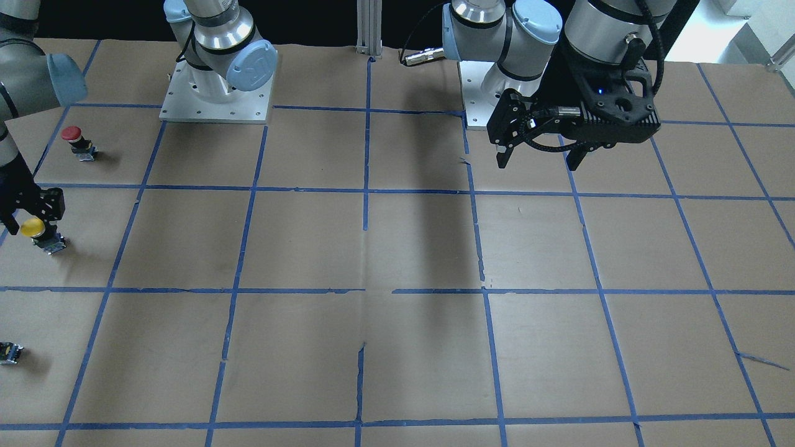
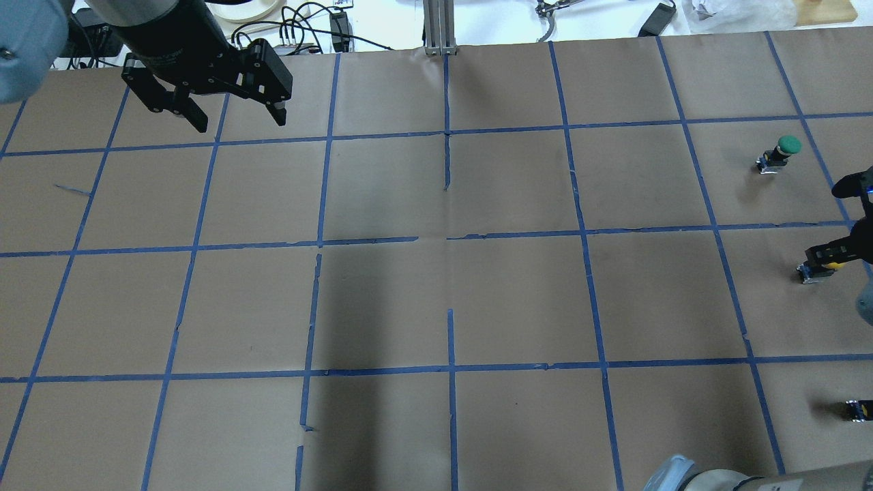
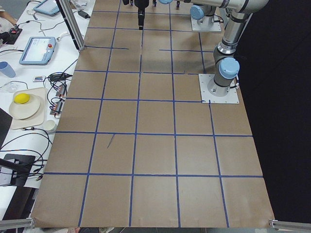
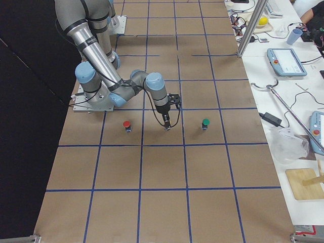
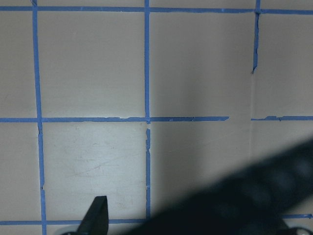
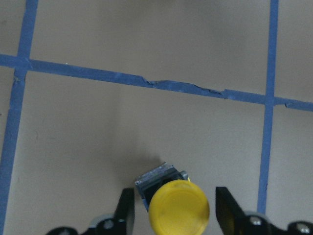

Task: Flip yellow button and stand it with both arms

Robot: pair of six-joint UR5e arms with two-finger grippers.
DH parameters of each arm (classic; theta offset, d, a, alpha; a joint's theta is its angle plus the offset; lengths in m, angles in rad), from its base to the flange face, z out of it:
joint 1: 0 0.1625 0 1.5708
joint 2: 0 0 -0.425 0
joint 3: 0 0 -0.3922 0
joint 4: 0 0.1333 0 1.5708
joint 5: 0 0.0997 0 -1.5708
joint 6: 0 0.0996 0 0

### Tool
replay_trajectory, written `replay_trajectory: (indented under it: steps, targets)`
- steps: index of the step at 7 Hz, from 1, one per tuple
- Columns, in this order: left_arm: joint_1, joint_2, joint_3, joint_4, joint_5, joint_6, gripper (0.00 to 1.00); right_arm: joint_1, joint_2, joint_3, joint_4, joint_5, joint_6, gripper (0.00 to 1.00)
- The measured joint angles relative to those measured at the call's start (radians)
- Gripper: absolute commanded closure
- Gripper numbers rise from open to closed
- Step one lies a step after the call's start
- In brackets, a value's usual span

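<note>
The yellow button stands upright on the brown paper, cap up, on its black-and-metal body. My right gripper is open and low around it, one finger on each side of the cap with a small gap to each. In the front view the button is at the far left, under the right gripper. In the overhead view it is at the right edge, mostly hidden by the gripper. My left gripper is open and empty, hanging high over the table's other end; it also shows in the overhead view.
A red-capped button stands toward the robot's side of the yellow one. A green-capped button stands on its far side. A black-and-metal body at the frame edge shows no cap. Blue tape divides the paper into squares.
</note>
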Motion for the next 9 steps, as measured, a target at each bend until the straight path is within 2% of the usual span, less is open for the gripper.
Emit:
replay_trajectory:
  steps: [3,4,5,7,9]
  targets:
    - [0.002,0.0,0.001,0.0,0.001,0.001,0.0,0.0,-0.007,-0.015,0.024,-0.018,0.008,0.0]
    - [0.005,0.001,0.0,0.0,0.002,0.001,0.0,0.0,-0.012,-0.046,0.084,-0.037,0.011,0.0]
    - [0.009,0.004,-0.001,0.0,0.004,0.001,0.0,0.002,-0.028,-0.107,0.21,-0.045,0.039,0.0]
    - [0.019,0.007,0.0,-0.001,0.005,0.001,0.0,0.029,-0.097,-0.251,0.537,-0.04,0.196,0.0]
    - [0.021,0.006,0.002,-0.001,0.004,0.001,0.0,0.153,-0.164,-0.403,0.819,-0.052,0.408,0.0]
